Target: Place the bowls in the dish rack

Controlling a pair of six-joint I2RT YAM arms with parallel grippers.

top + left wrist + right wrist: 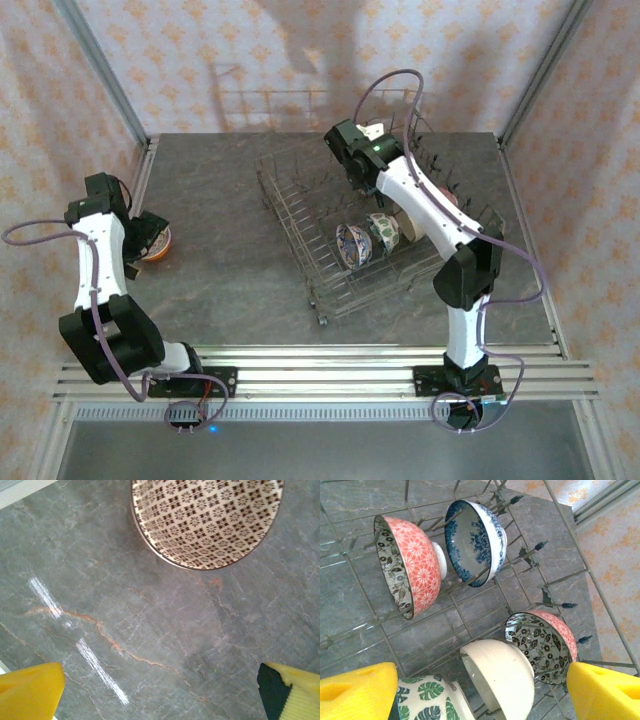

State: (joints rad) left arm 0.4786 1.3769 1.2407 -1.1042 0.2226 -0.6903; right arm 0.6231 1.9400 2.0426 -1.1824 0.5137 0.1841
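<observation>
Top view: the dish rack (300,232) sits askew on the grey table (220,200), right of centre. The right arm reaches over it and hides its far right part. Three bowls on edge can be made out among the tines, and the nearest is blue-patterned (351,246).

Right wrist view: the right gripper (480,695) hangs above the rack with its yellow fingers (357,690) wide apart and nothing between them. Five bowls stand tilted in the wires:
- a pinkish-red bowl (415,565) with a leaf-print inside
- a blue floral bowl (475,542) just beside it
- a second leaf-print bowl (542,647)
- a cream bowl (502,680), shown underside up
- a green leaf bowl (432,697), cut off by the lower edge

Left wrist view: the left gripper (160,695) is open over bare table. Only its two fingertips show, at the bottom corners. A brown-patterned bowl (207,520) rests upright on the table ahead of it, and the frame crops its far half.

In the top view an orange bowl (158,246) lies at the table's left edge, largely covered by that gripper
</observation>
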